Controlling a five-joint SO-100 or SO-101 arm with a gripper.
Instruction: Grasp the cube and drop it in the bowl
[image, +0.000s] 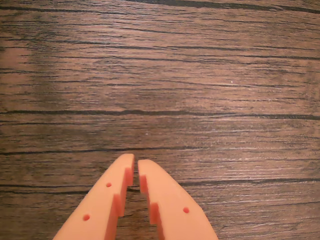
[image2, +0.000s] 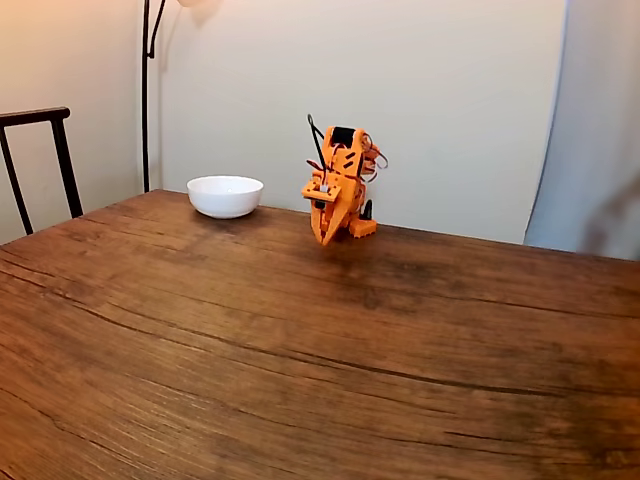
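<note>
Folded orange arm at the far edge of a wooden table, gripper (image: 135, 167) nearly closed and empty

In the fixed view the gripper (image2: 326, 238) points down at the table (image2: 300, 350); the white bowl (image2: 225, 196) stands near it on the left, well apart from the fingertips (image: 126, 162); behind, a pale wall (image2: 450, 100), a dark chair (image2: 40, 150) and a lamp pole (image2: 146, 90)
</note>
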